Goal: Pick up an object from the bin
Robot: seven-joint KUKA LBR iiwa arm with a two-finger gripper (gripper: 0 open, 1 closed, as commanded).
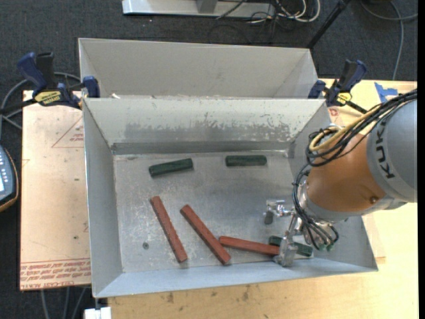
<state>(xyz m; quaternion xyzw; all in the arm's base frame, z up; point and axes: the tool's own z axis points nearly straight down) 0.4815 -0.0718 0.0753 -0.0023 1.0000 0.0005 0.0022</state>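
Pincer [287,250] sits low in the lower right corner of the grey bin [99,178], right at the right-hand end of the nearest red-brown stick [249,246], with a small dark green piece [303,249] just beside it, partly hidden under the wrist. Whether it is released or clenched I cannot tell, and nothing is plainly grasped.

The likely trouble is the corner itself: the sloping walls meet close by, so a closing or lifting move could scrape metal. Taken by its very end, the stick could swing or slip out, and the green piece could get pinched along with it.

Elsewhere in the bin, two more red-brown sticks [167,229] [205,234] lie slanted at lower centre, and two dark green blocks [170,168] [246,160] lie near the back wall.
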